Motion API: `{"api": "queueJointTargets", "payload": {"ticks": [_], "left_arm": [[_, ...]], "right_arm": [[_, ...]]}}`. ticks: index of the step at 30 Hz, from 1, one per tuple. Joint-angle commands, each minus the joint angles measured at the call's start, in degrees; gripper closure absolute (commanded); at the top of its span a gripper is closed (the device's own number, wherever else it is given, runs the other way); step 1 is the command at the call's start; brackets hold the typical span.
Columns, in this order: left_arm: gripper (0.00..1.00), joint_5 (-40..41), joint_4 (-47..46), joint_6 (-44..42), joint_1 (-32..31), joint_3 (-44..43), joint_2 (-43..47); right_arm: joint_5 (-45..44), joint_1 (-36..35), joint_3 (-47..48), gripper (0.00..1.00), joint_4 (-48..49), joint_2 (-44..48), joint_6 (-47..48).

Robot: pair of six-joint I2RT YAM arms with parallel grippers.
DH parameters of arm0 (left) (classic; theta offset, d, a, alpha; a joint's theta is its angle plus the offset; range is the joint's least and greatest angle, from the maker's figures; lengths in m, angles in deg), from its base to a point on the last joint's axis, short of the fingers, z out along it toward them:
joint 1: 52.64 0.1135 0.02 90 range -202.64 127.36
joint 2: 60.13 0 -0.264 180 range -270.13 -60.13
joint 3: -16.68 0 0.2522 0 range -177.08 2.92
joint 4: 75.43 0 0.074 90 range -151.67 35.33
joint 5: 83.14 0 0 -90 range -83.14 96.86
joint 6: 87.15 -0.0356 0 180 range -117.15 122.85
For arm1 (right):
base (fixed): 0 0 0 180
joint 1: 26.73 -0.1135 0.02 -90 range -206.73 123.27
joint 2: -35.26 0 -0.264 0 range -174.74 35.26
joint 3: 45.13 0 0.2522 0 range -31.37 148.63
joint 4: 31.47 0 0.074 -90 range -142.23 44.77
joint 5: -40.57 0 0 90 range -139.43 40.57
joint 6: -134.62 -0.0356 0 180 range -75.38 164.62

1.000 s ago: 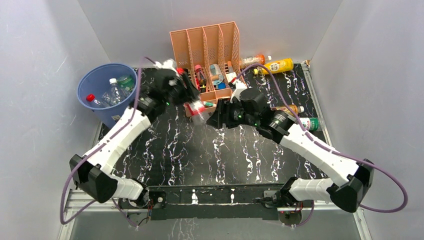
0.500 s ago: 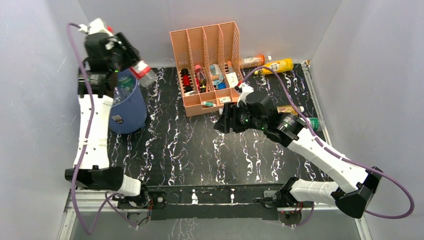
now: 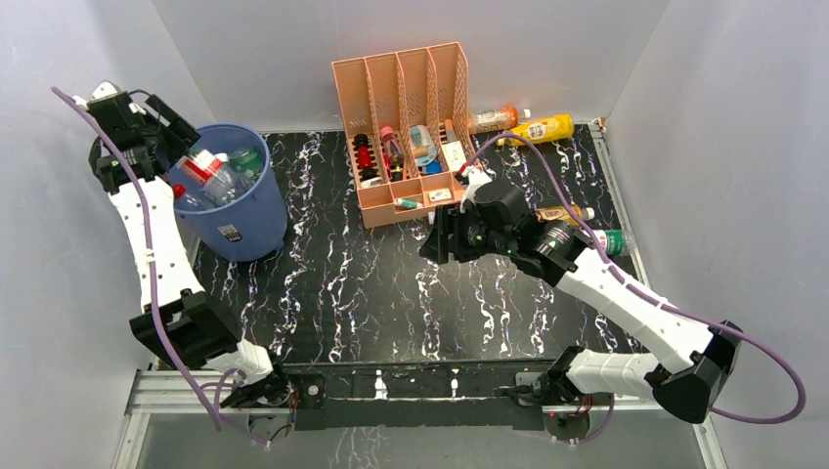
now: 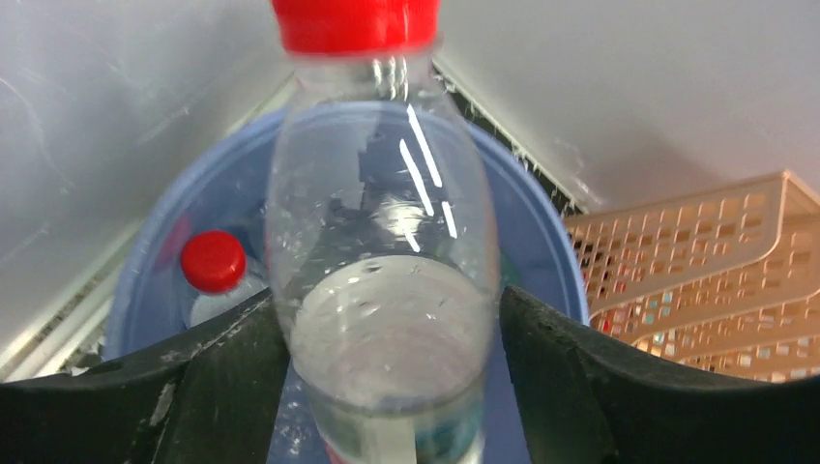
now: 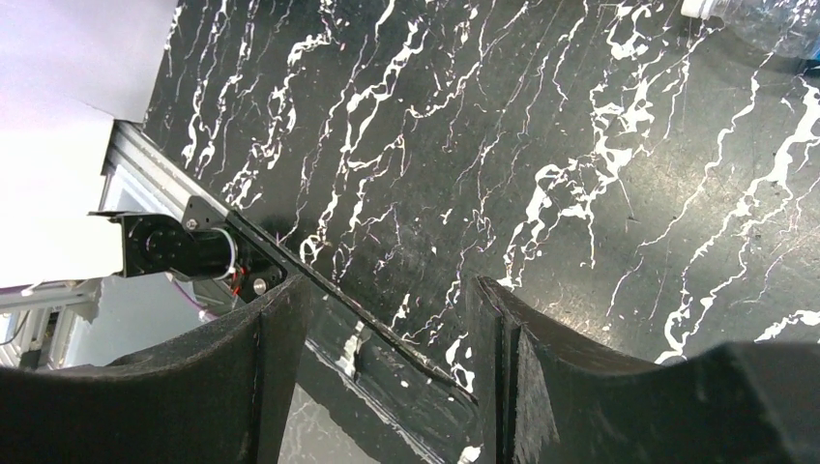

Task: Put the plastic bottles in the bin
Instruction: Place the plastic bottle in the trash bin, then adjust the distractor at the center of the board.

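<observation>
Left claw (image 4: 392, 309) straddles red-capped bottle (image 4: 382, 193) directly above bin (image 4: 541, 232), cap pointing toward the wrist camera, grip unclear; right claw (image 5: 387, 290) open, empty.

The red-capped clear plastic bottle (image 4: 382, 242) is smooth and glossy, the round blue plastic bin (image 4: 546, 251) smooth with a soft sheen. The peach perforated plastic rack (image 4: 696, 261) looks matt, the black white-veined tabletop (image 5: 483, 126) faintly glossy, and the black pads (image 5: 222, 387) of my right gripper (image 5: 385, 285) matt and grainy.
</observation>
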Motion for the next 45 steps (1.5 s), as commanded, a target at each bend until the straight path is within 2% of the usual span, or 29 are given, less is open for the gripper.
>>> {"api": "queueJointTargets", "payload": {"ticks": [1, 5, 10, 13, 19, 23, 26, 34, 35, 41, 45], "left_arm": [[0.22, -4.92, -1.0, -0.89, -0.1, 4.05, 1.22], [0.03, -5.11, 0.02, -1.95, -0.15, 4.74, 2.63], [0.02, -7.61, 2.07, -0.55, -0.1, 3.02, 5.49], [0.02, -10.84, 4.2, 0.43, -0.12, 0.8, 7.13], [0.02, -19.18, 4.7, 3.58, -1.02, -0.56, 13.0], [0.02, -21.79, 2.51, 5.3, -6.29, 2.26, 15.59], [0.02, -24.08, 1.5, 6.29, -10.15, 3.32, 15.54], [0.02, -16.56, 2.73, 3.58, -28.48, 5.15, 12.45], [0.02, -15.1, 2.59, 3.37, -31.52, 6.13, 12.44], [0.02, -7.5, 2.2, 3.16, -42.79, 12.43, 12.56], [0.02, -5.41, 1.05, 3.71, -45.8, 16.86, 13.27]], "right_arm": [[-0.22, -0.27, 0.1, 0.3, 2.18, -1.31, -0.24], [-0.18, 0.48, 0.83, 0.3, 2.68, -3.46, 0.39], [1.7, 5.27, 3.65, 0.3, 2.67, -7.44, 0.39], [4.24, 11.94, 6.62, 0.3, 2.93, -10.73, 0.39], [11.24, 32.61, 9.09, 0.3, 9.68, -18.88, 0.39], [13.56, 41.27, 12.07, 0.3, 14.51, -27.25, 0.39], [16.63, 44.48, 14.42, 0.3, 19.75, -34.42, 0.39], [13.06, 44.94, 25.28, 0.3, 22.41, -50.6, 0.39], [12.82, 45.11, 26.42, 0.3, 22.54, -52.3, 16.62], [12.18, 45.49, 34.26, 0.3, 22.26, -60.45, 16.62], [14.47, 44.86, 35.73, 0.3, 22.53, -63.68, 16.62]]}}
